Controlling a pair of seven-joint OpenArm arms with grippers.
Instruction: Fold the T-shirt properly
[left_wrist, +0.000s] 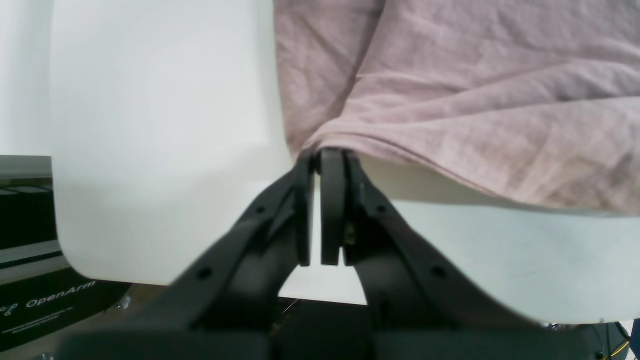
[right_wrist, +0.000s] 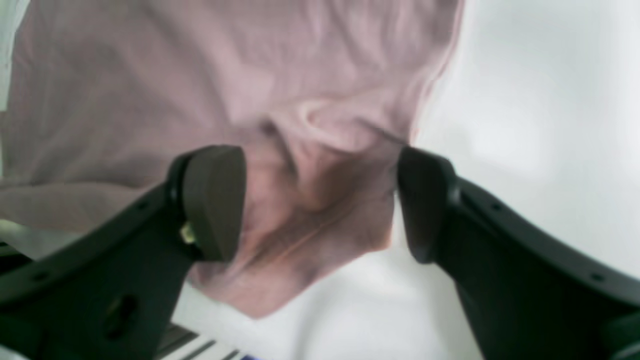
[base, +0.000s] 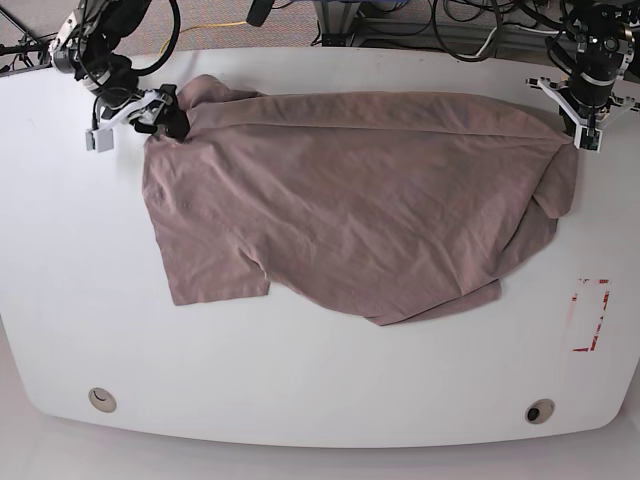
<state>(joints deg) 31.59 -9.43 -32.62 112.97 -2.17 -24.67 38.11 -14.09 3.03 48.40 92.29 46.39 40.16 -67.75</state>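
Base view: high above, looking straight down on the whole table (base: 320, 400), both arms at the far corners.
Left wrist view: sits behind the left gripper (left_wrist: 322, 160), very close, facing along its fingers to the shirt (left_wrist: 475, 100) edge.
Right wrist view: behind the right gripper (right_wrist: 320, 200), close, blurred, facing cloth.
Shared: shirt (base: 350, 220) and table in all three.

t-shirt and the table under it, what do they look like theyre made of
T-shirt: soft thin knit cloth, likely cotton or a blend, matte mauve; it creases finely and drapes limp where the left gripper pinches its edge. Table: smooth white board, probably laminate or painted, slightly glossy, with soft reflections in the wrist views.
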